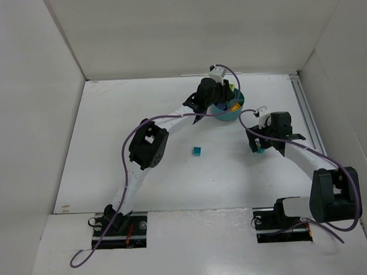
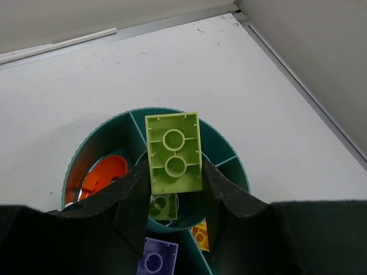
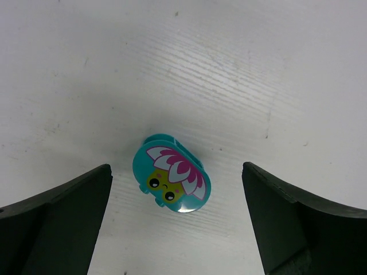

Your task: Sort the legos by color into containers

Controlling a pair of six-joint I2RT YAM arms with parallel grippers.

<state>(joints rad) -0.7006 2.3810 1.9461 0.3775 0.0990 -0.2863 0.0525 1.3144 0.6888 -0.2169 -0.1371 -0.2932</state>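
Observation:
My left gripper is shut on a light green two-stud brick and holds it over the round teal tub. The tub's compartments hold an orange-red piece, a small green brick, a purple brick and a yellow brick. In the top view the left gripper is over the tub at the back. My right gripper is open just above a teal oval piece with a printed flower face that lies on the table between its fingers. A small teal brick lies mid-table.
White walls enclose the table on three sides. A metal rail runs along the right edge, close to the tub and to the right gripper. The left arm's purple cable loops over the left half of the table.

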